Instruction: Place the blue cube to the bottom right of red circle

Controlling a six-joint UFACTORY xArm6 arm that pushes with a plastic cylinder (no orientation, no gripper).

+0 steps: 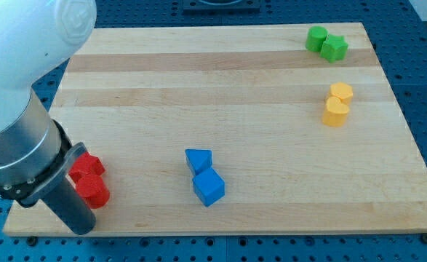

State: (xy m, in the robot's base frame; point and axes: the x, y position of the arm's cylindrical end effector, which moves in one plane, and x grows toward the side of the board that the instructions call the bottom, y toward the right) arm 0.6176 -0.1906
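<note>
The blue cube lies low in the middle of the wooden board, touching a blue triangular block just above it. The red circle sits near the board's bottom left, touching another red block above it. The arm's big white and grey body fills the view's left side. The dark rod comes down beside the red blocks, and my tip rests at the board's bottom left edge, just below and left of the red circle, far left of the blue cube.
Two green blocks sit touching at the top right. Two yellow blocks stand touching at the right. Blue perforated table surrounds the board.
</note>
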